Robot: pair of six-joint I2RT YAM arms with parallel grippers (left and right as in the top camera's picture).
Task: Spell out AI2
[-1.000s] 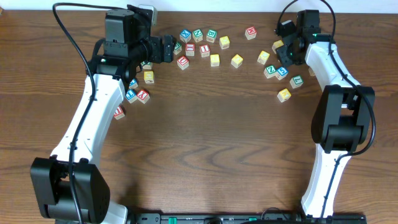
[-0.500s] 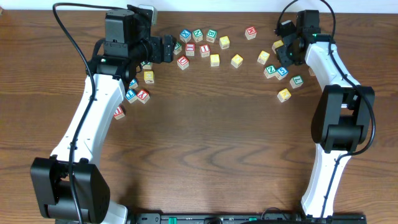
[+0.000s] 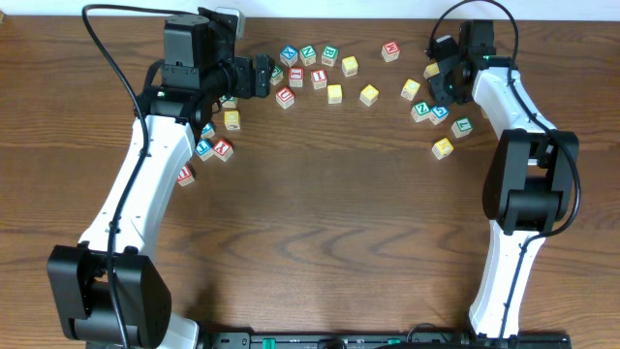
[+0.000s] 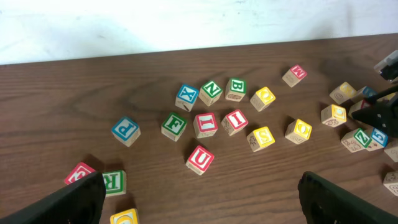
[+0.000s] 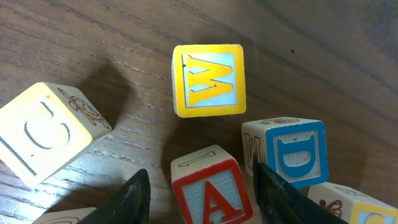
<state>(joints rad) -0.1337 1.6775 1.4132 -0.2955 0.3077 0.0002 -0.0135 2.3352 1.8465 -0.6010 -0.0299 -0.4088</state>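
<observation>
My right gripper (image 5: 205, 198) hangs low over the cluster of blocks at the far right of the dark wooden table (image 3: 320, 213). Its fingers are spread apart and clamped on nothing. Between them sits the red-framed wooden cube with a red letter A (image 5: 211, 186), flat on the table. Bare wood shows between it and one finger, and the other finger is just beside its edge; whether that one touches, I cannot tell.

Beyond the A, and apart from it, lies a yellow-framed cube with a yellow W or M (image 5: 209, 79). A blue-framed cube with a blue D (image 5: 292, 158) stands just beside the A, and a pale yellow cube with a C (image 5: 46, 130) lies well off to the other side.

My left gripper (image 4: 199, 193) is spread wide too, holding nothing, above the table's far left part. Just ahead of it lies a red-framed cube with a U (image 4: 200, 160). Beyond that is the red-framed cube with a red letter I (image 4: 235, 120), resting among the scattered row.
</observation>
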